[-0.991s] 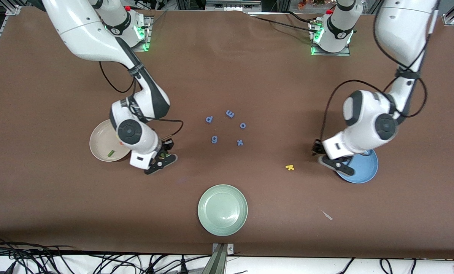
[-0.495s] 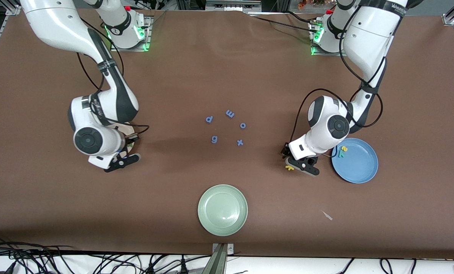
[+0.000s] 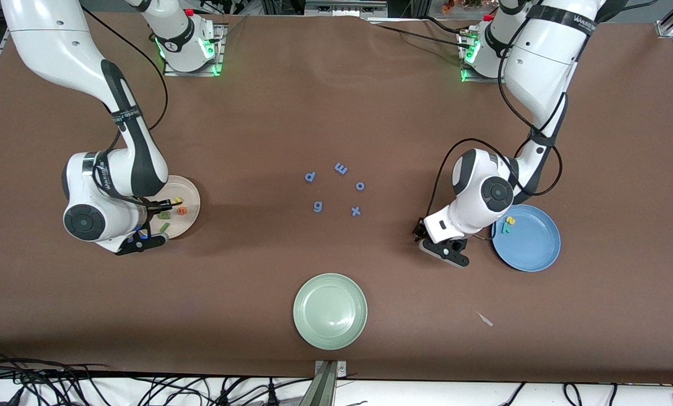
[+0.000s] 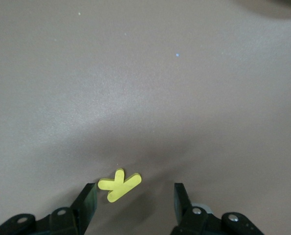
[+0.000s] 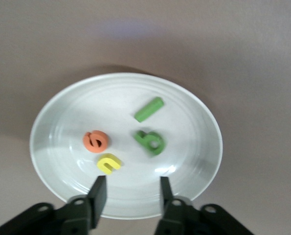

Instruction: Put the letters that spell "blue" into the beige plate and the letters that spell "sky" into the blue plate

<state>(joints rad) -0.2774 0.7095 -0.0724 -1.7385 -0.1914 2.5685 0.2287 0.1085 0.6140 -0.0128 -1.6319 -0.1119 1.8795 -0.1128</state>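
Note:
The beige plate (image 3: pixel 193 197) holds the dark green b (image 5: pixel 150 141), dark green l (image 5: pixel 149 109), yellow u (image 5: pixel 109 163) and orange e (image 5: pixel 96 141). My right gripper (image 5: pixel 132 192) hangs open over that plate's rim (image 5: pixel 47 166), nothing between its fingers. The blue plate (image 3: pixel 534 248) holds the yellow s (image 3: pixel 510 221) and teal y (image 3: pixel 505 229). The yellow k (image 4: pixel 119 184) lies flat on the table beside the blue plate, hidden in the front view. My left gripper (image 4: pixel 134 200) is low over it and open, one finger (image 4: pixel 89 203) close to the k.
Several blue letters (image 3: pixel 341 168) lie scattered mid-table. A pale green plate (image 3: pixel 330 310) sits nearer the front camera. A small pale scrap (image 3: pixel 485 319) lies on the brown table between the green plate and the blue one.
My right gripper moved toward the right arm's end, over the beige plate, and opened. My left gripper left the blue plate, came down over the yellow k and opened wider.

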